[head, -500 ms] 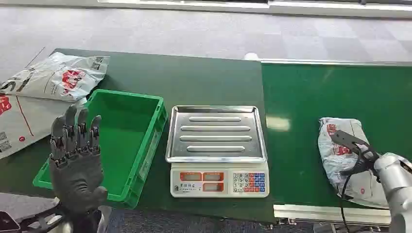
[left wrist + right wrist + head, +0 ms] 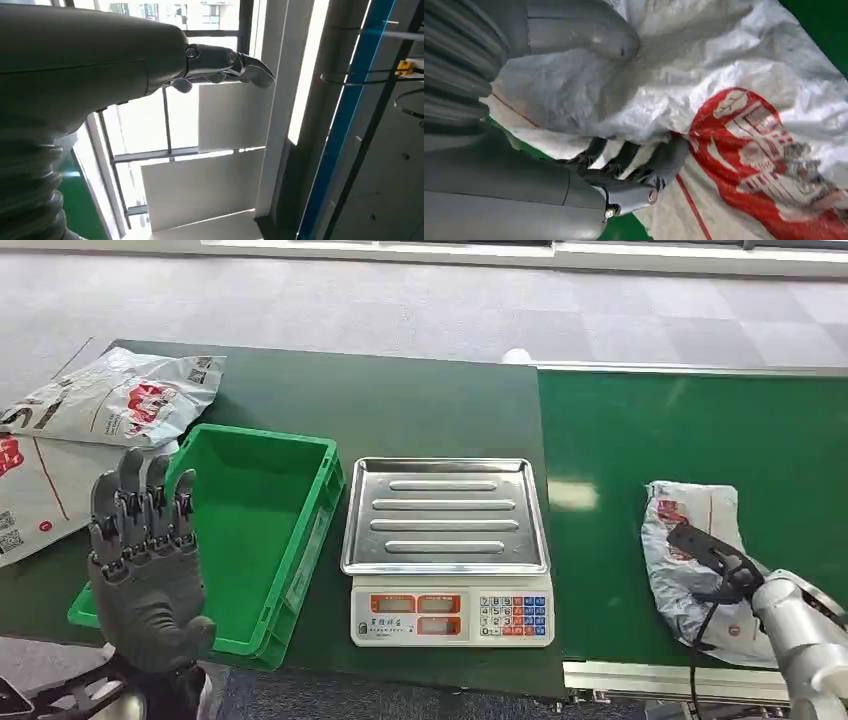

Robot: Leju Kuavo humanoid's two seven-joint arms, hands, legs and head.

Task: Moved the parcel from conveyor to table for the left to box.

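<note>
On the green conveyor [image 2: 700, 430] at the right, the white parcel [image 2: 690, 540] lies gripped by the right hand [image 2: 624, 170], fingers dug under it and thumb pressed on top; the left hand [image 2: 145, 560] stands raised, fingers straight, holding nothing, near the green box [image 2: 300, 540]

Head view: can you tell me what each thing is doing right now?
Parcel: on the conveyor, gripped by right hand.
Left hand: raised, fingers apart, holding nothing.
Green crate: empty.
Scale: tray bare.
Mailers: lying beside the crate.
</note>
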